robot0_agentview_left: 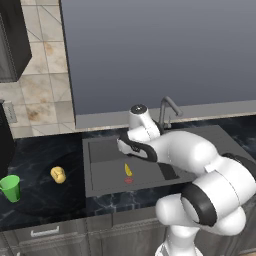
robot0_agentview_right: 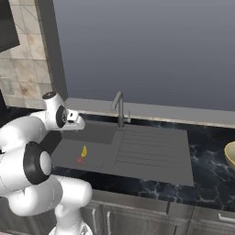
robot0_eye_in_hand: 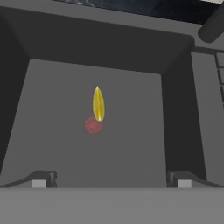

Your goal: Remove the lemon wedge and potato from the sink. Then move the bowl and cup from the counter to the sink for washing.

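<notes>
The lemon wedge (robot0_eye_in_hand: 98, 103) lies on the floor of the dark grey sink (robot0_eye_in_hand: 131, 148), just beyond the red drain (robot0_eye_in_hand: 92, 125). My gripper (robot0_eye_in_hand: 111, 180) hangs open above the basin and looks down at the wedge, its jaws wide apart with nothing between them. The left base view shows the wedge (robot0_agentview_left: 128, 170) in the sink (robot0_agentview_left: 102, 172), with the potato (robot0_agentview_left: 58, 174) on the dark counter to its left. The green cup (robot0_agentview_left: 11, 188) stands upright further left. The tan bowl (robot0_agentview_right: 231, 155) is cut off by the right edge of the right base view.
The curved faucet (robot0_agentview_right: 118, 108) rises behind the sink, right of my hand. A ribbed drainboard (robot0_agentview_right: 147, 149) lies to the right of the basin. The black marble counter (robot0_agentview_left: 45, 195) runs on both sides, with a grey wall behind.
</notes>
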Tool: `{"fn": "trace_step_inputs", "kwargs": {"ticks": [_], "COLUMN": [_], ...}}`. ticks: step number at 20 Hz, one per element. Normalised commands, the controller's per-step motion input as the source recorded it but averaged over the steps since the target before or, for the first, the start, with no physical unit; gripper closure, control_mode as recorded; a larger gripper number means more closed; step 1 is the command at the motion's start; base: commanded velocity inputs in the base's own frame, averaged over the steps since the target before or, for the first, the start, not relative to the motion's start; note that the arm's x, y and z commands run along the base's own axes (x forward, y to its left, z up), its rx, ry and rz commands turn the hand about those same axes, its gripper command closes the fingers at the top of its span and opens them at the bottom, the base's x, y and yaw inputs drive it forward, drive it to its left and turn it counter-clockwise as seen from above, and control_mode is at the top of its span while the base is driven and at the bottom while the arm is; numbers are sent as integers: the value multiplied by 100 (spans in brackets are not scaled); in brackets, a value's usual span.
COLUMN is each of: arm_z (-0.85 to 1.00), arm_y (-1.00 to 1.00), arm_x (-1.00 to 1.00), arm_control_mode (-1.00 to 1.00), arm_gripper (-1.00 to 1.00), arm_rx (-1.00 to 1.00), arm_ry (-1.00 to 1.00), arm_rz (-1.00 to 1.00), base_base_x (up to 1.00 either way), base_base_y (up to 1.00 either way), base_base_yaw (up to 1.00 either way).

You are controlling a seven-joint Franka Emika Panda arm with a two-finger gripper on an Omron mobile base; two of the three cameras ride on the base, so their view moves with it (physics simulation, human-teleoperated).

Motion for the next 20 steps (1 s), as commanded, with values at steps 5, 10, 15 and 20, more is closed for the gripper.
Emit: {"fn": "trace_step_inputs", "kwargs": {"ticks": [5,10,15,20], "arm_z": [-12,-10,-10,-8], "arm_y": [-2,0,0,0], "arm_x": [8,9,10,10], "arm_control_mode": [-100,-100,-100,-100], "arm_gripper": [-100,-100,-100,-100], "arm_rx": [0,0,0,0], "arm_ry": [0,0,0,0], "arm_rz": [0,0,0,0], "base_base_x": [0,0,0,0], "base_base_y": [0,0,0,0], "base_base_yaw": [0,0,0,0]}}
